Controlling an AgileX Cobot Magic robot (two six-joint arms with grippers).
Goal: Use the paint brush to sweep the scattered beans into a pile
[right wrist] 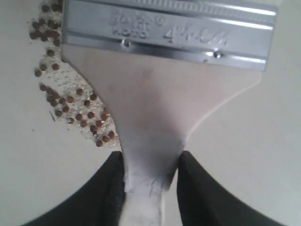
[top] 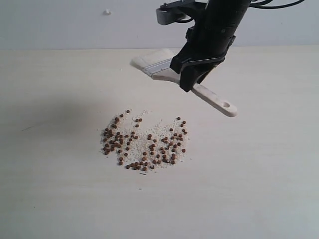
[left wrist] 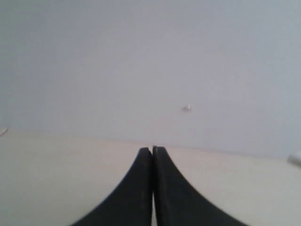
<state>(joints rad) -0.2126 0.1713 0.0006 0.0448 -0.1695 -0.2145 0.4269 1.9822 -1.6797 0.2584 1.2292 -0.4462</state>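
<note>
The beans [top: 144,144] lie in a loose, wide patch on the pale table, reddish-brown dots mixed with whitish crumbs. Behind them, the paint brush [top: 159,64] hangs tilted in the air, whitish bristles to the left and the handle's holed end [top: 227,106] to the right. My right gripper [top: 192,79] is shut on the wooden handle just behind the ferrule. In the right wrist view the fingers clamp the handle neck [right wrist: 150,162], with the silver ferrule [right wrist: 169,33] ahead and beans [right wrist: 70,94] on the table beyond it. My left gripper [left wrist: 152,149] is shut on nothing, facing the wall.
The table's far edge [top: 75,49] meets a grey wall that has a small white speck [top: 106,12] on it. A thin dark sliver [top: 143,173] lies just in front of the bean patch.
</note>
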